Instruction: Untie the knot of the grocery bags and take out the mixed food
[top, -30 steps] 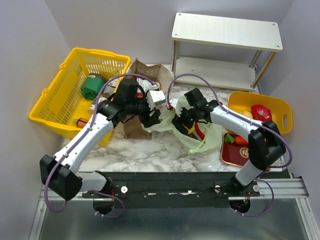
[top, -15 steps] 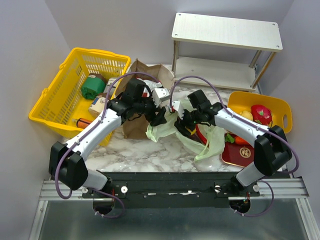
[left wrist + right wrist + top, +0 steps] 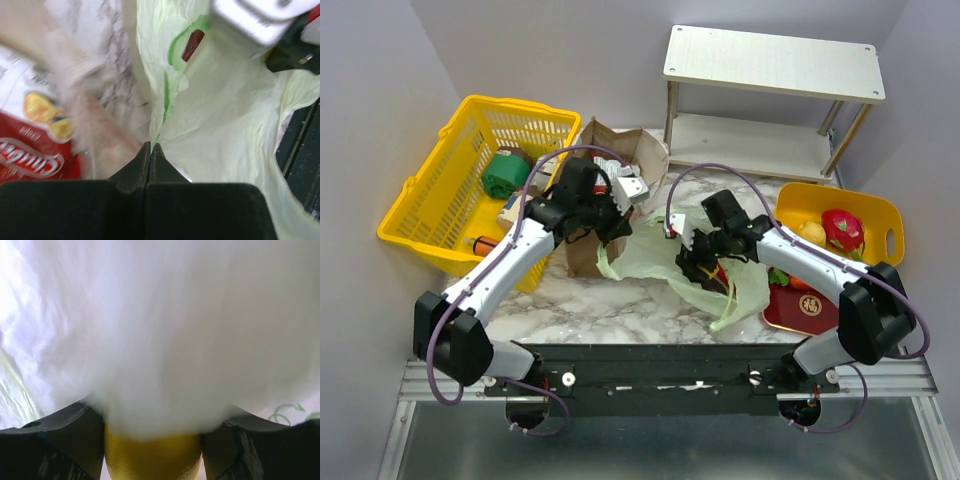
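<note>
From above, the green bag (image 3: 650, 257) is seen stretched between the left gripper (image 3: 613, 228) and right gripper (image 3: 693, 263), just in front of the paper bag (image 3: 620, 150). Left wrist: jaws pinched tight on the bag's edge. Right wrist: fingers (image 3: 55, 440) spread wide, clamped round a yellow thing (image 3: 152, 457) under blurry film.

The red snack packet (image 3: 30, 155) bears white curly lettering, upside down and blurred, so no word can be read. A small green arrow sign (image 3: 284, 413) is printed on the bag (image 3: 160, 315). The red tray (image 3: 808, 306) carries a gold sign, too small to read.
</note>
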Controlling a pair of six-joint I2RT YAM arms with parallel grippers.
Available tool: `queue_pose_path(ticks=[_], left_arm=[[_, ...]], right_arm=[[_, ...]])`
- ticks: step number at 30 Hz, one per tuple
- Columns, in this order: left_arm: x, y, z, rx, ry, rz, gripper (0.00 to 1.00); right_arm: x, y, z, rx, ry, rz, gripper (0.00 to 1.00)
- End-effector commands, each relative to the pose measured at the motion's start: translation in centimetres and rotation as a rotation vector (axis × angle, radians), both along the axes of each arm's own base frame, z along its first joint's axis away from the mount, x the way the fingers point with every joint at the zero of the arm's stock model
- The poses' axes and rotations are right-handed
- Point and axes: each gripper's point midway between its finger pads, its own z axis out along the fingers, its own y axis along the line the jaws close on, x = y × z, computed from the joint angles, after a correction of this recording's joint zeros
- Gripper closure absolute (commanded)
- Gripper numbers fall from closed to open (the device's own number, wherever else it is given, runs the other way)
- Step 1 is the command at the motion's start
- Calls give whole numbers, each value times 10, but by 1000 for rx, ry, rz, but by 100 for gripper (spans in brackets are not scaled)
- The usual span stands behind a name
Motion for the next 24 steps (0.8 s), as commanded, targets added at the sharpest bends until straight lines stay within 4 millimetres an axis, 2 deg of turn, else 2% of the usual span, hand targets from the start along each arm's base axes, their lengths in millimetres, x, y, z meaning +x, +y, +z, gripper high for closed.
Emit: queue_pose_path(ticks=[1, 4, 6, 12, 14, 17, 18, 19, 20, 22, 23, 24], left_arm=[[2, 53, -6, 137, -17, 104, 100], [-1, 63, -10, 167, -40, 101, 100], [-4, 62, -13, 158, -33, 93, 100], [-24, 32, -9, 37, 69, -18, 100], [-33, 22, -8, 21, 84, -65, 100], [-35, 18, -10, 36, 84, -81, 100], [-34, 17, -10, 34, 89, -72, 100], [-30, 15, -7, 24, 76, -65, 100], [-27, 13, -6, 18, 71, -52, 100], [-18, 8, 0, -12, 72, -18, 100], [-15, 6, 2, -21, 75, -11, 100], [-11, 4, 5, -33, 70, -7, 100]], right_arm=[[-10, -21, -16, -62, 17, -8, 39], [-8, -25, -23, -82, 27, -26, 37], [-3, -27, -32, -111, 49, -48, 37], [14, -22, -48, -153, 94, -95, 37], [17, -20, -45, -148, 87, -96, 37], [17, -3, 0, -9, 7, -19, 41], [11, 4, 15, 45, -1, 22, 42], [9, 7, 43, 99, -73, 59, 43], [5, 7, 54, 123, -91, 82, 43], [-15, 10, 75, 189, -86, 170, 43], [-21, 10, 94, 231, -108, 198, 43], [-31, 11, 101, 258, -88, 219, 43]])
